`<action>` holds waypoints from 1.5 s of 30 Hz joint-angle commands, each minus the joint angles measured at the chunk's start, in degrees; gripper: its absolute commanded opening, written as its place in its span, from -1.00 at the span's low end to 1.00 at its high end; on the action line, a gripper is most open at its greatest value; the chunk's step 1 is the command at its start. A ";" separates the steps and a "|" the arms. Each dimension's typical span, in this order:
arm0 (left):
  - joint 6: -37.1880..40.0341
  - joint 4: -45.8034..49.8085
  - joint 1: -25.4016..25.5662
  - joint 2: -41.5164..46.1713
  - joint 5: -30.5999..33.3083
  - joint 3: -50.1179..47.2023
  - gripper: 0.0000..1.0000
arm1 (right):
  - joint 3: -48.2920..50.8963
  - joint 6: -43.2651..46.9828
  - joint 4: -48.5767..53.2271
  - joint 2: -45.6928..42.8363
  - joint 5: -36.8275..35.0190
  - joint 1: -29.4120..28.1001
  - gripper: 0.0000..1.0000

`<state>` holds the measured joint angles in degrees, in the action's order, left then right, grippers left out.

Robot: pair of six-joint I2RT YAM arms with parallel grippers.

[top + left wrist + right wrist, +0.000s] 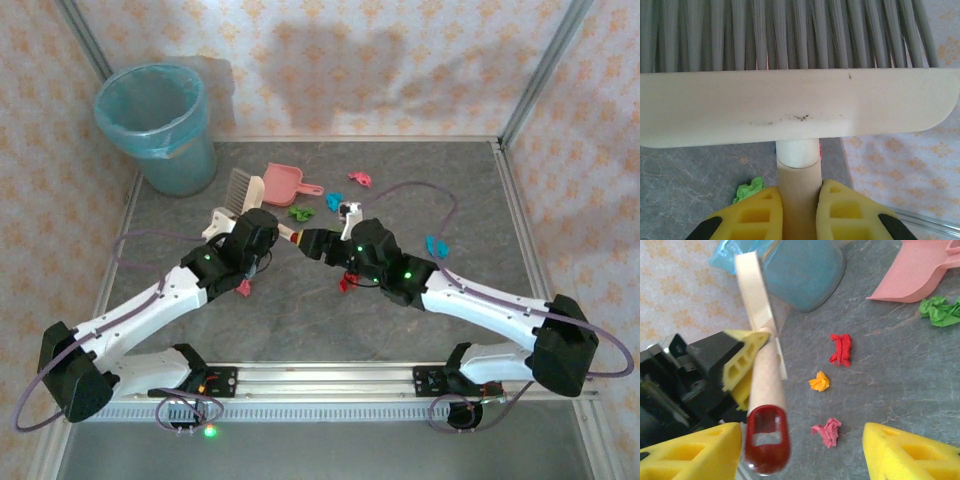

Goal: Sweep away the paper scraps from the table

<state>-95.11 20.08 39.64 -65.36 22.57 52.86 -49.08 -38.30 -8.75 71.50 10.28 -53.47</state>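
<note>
My left gripper [800,192] is shut on the cream handle of a hand brush [790,107], its grey bristles [790,35] pointing away; from above it [268,230] sits mid-table. My right gripper [802,452] is open, and the handle's red end [767,442] lies between its fingers, close to the left one. Below on the table [900,370] lie paper scraps: red [841,349], orange [820,381], pink [827,431] and green [940,310]. From above, the right gripper [325,245] faces the left one, with other scraps around: green [302,212], blue [437,245], pink [360,179].
A pink dustpan [285,182] lies just right of the brush head. A blue bin [155,125] with a liner stands at the table's far left corner. Aluminium rails edge the table, with patterned walls behind. Both arms' cables trail over the table's left side and far right part.
</note>
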 commanded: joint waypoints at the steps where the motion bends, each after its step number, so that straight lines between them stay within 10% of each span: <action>1: -1.37 -0.91 -0.09 -0.59 0.36 1.24 -1.00 | -2.33 -1.26 1.51 1.44 -0.99 -0.67 0.24; 45: 1.43 -0.20 -0.09 0.61 -5.26 0.01 -1.00 | -6.07 -0.10 -2.06 7.96 -0.68 -2.23 -0.58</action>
<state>-94.48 20.16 39.57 -65.63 17.43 52.86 -53.54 -38.92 -9.56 79.77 12.58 -55.88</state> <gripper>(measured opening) 0.149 0.249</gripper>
